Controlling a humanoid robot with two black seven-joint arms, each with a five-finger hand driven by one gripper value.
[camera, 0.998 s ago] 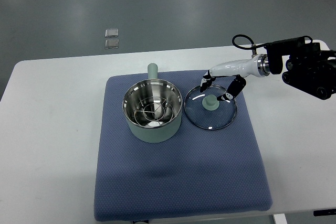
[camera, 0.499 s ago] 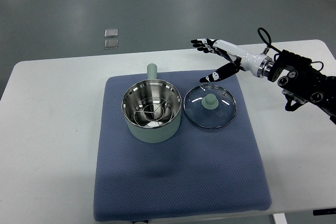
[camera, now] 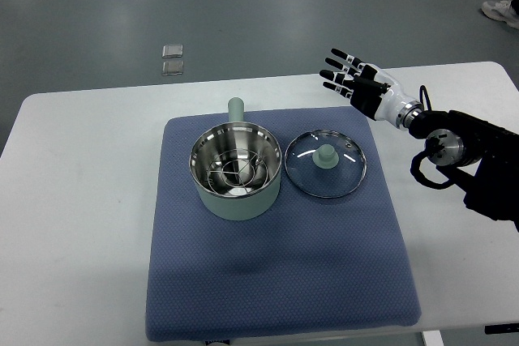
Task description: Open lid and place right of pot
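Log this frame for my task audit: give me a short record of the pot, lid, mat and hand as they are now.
pot: open, on the mat, steel rack inside, handle pointing away from the robot
lid: glass, knob up, flat on the mat, right of the pot, close beside it
mat: blue, on a white table
right hand: fingers spread, holding nothing, clear of the lid, over the table beyond the mat's far right corner
left hand: not in view

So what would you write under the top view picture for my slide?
Glass lid lies on the blue mat right of the open pot; right hand open, apart from it.
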